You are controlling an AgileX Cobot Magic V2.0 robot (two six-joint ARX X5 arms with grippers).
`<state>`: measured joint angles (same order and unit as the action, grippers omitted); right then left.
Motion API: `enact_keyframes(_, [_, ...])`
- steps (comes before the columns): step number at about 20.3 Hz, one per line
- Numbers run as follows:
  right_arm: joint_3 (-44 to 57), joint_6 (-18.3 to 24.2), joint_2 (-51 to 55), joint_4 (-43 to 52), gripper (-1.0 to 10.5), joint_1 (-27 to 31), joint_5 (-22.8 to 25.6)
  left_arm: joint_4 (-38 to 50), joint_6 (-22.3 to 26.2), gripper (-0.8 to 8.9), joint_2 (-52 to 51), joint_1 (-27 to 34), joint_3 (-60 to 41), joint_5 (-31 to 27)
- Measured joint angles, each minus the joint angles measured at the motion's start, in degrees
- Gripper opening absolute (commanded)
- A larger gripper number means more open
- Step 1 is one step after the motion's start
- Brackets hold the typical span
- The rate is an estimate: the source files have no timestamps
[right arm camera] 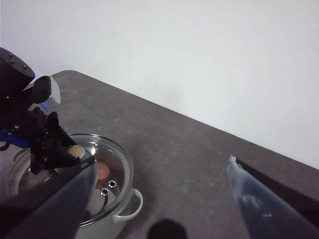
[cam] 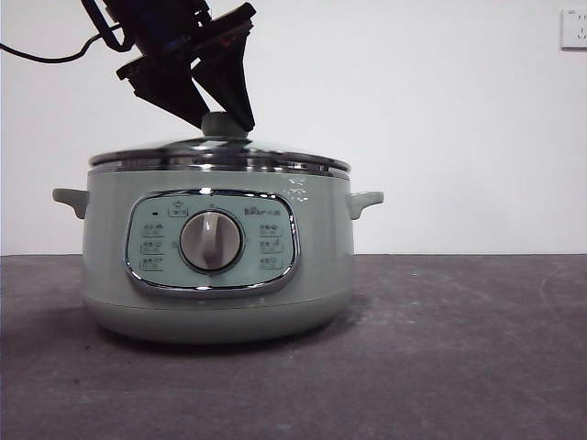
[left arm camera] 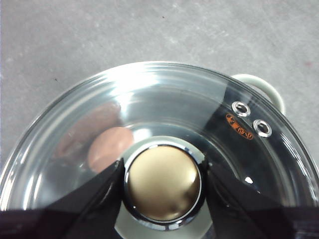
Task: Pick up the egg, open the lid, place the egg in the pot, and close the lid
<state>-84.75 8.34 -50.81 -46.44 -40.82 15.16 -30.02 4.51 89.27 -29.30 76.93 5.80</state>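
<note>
Lid (cam: 220, 156) sits closed on the pot (cam: 216, 266), which stands on the grey desk (cam: 459, 348). The left tool (left arm camera: 163, 183) has its jaws pressed against the lid's knob (left arm camera: 163, 183). The egg (left arm camera: 109, 148) lies inside, seen through the glass. The right tool (right arm camera: 162, 199) hangs spread and empty, well apart.

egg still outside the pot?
No. In the left wrist view the egg lies inside the pot, seen through the glass lid that covers it.

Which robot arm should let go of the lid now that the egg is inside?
Left. Its end effector grips the knob of the lid, which sits on the pot over the egg. The right end effector hangs open, away.
</note>
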Motion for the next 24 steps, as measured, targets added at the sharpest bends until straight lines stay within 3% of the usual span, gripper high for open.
enact_keyframes(9, [0.00,-0.02,-0.02,-1.33,4.4,0.00,-0.15,-2.32,0.20,0.06,0.17,-0.31,0.77,-0.50])
enact_keyframes(11, [0.00,-0.24,-0.04,-2.45,4.4,0.00,-0.20,-2.49,0.20,0.87,0.17,-0.31,0.81,-0.48])
enact_keyframes(14, [0.00,-1.05,-0.22,-5.68,4.4,0.00,-1.95,-2.62,0.20,3.57,0.20,-0.31,0.87,-0.50])
enact_keyframes(16, [0.00,-1.95,-0.48,-8.20,4.4,0.00,-4.04,-2.69,0.17,4.62,0.20,-0.31,0.87,-0.52])
enact_keyframes(24, [0.00,-4.76,-2.54,-17.03,4.4,0.00,-11.32,-4.81,-0.07,4.72,-0.20,-0.46,0.90,-0.04])
